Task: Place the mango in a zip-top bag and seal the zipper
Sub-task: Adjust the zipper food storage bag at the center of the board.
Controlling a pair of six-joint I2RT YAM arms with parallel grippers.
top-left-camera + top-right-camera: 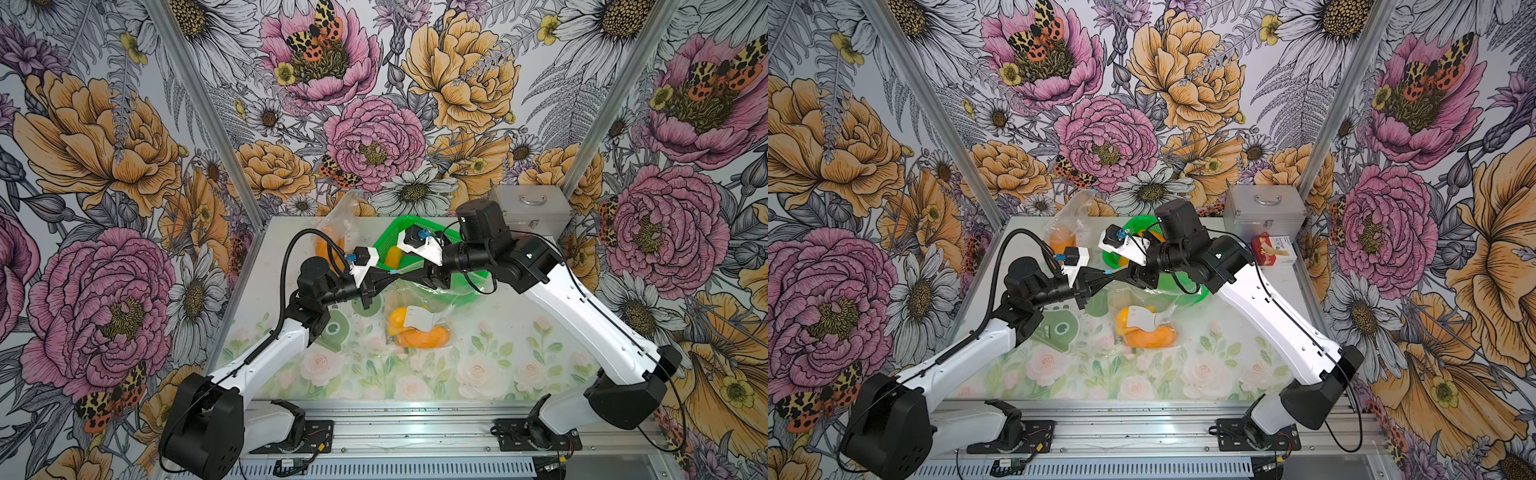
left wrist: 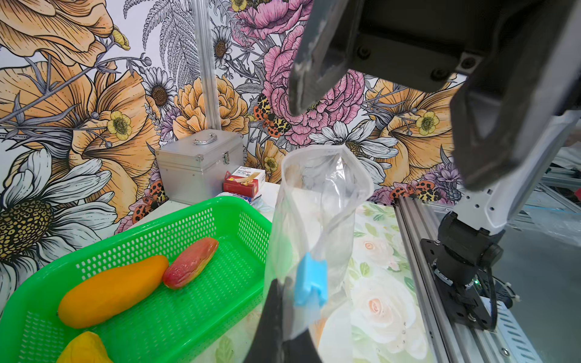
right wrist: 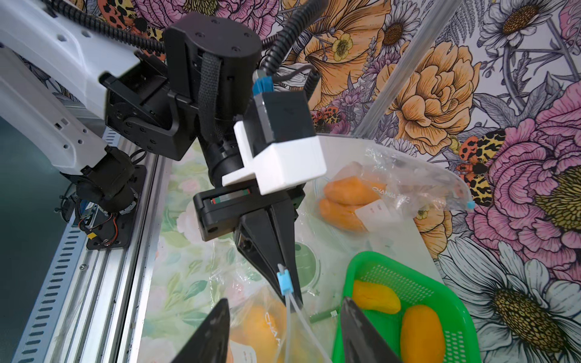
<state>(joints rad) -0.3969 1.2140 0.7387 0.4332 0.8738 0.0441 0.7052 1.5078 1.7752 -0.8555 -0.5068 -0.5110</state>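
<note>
A clear zip-top bag (image 1: 419,307) hangs from its top edge over the floral mat, with a yellow mango and an orange one (image 1: 422,336) in its bottom. My left gripper (image 2: 287,330) is shut on the bag's top edge, right beside the blue slider (image 2: 311,283). The bag's mouth (image 2: 327,176) gapes beyond the slider. My right gripper (image 3: 286,327) is open, and its fingers (image 3: 217,330) straddle the two zipper strips just past the slider (image 3: 285,281) without touching them. In both top views the two grippers meet tip to tip above the bag (image 1: 1142,316).
A green basket (image 1: 469,286) behind the bag holds an orange mango (image 2: 113,289), a red one (image 2: 191,262) and a yellow one (image 2: 85,349). A second bag of mangoes (image 3: 352,201) lies at the back left. At the back right stand a silver case (image 1: 1264,216) and a red box (image 1: 1273,249).
</note>
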